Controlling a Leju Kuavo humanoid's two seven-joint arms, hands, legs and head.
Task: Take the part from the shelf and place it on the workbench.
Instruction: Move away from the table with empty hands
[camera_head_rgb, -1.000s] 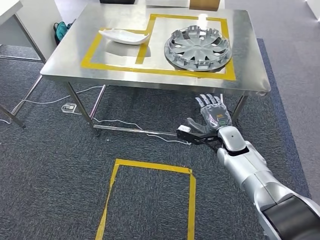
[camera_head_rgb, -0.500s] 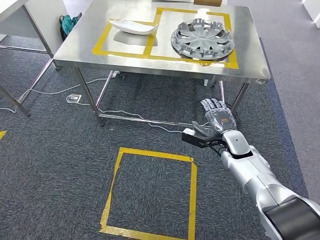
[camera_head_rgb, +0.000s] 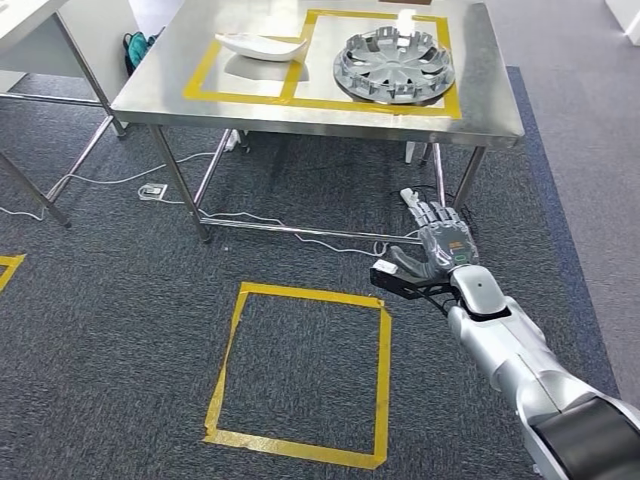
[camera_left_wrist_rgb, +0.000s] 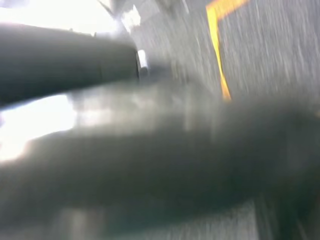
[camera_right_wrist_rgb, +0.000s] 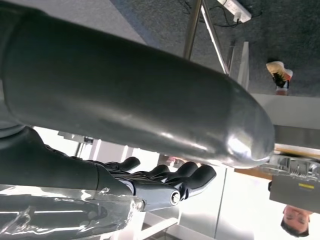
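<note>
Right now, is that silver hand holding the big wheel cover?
No. The wheel cover lies on the metal table inside the yellow tape, while the right hand hangs below it with fingers spread, holding nothing.

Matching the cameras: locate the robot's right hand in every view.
Head view: silver-and-grey right hand, fingers spread, over dark carpet before the steel workbench.
Left wrist view: too blurred to tell.
Right wrist view: dark fingers reaching out from the picture's left side.
Shared landmark: the workbench's steel leg.
</note>
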